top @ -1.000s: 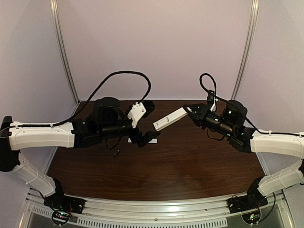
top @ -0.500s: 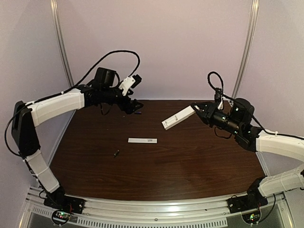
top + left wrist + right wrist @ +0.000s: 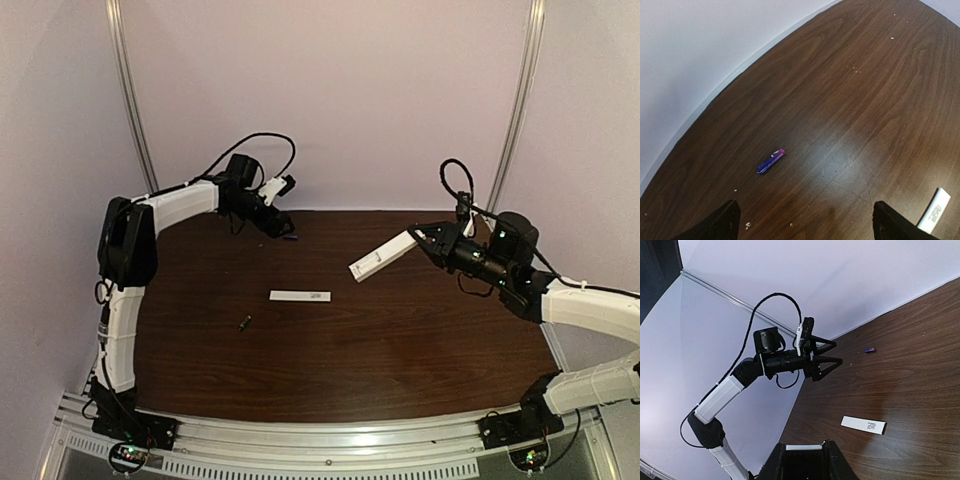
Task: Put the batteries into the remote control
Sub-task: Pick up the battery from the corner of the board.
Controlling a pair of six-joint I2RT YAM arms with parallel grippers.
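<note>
The remote control [image 3: 384,256] is a slim white bar held up above the table by my right gripper [image 3: 424,238], which is shut on its right end. In the right wrist view its end [image 3: 804,447] sits between the fingers. A bluish-purple battery [image 3: 292,238] lies near the table's back edge, a little left of centre; it also shows in the left wrist view [image 3: 771,161]. My left gripper [image 3: 283,228] hangs open and empty just above and short of it, fingers [image 3: 722,222] wide apart. The second battery [image 3: 243,322], small and dark, lies left of centre.
A thin flat white strip [image 3: 300,296] lies mid-table; it also shows in the left wrist view [image 3: 935,210] and the right wrist view [image 3: 863,424]. The back wall stands close behind the left gripper. Small white crumbs dot the wood near the purple battery.
My left arm has lifted from mid-table and swung to the far back-left, its open gripper now near the purple battery. My right gripper with the remote has shifted slightly right.
</note>
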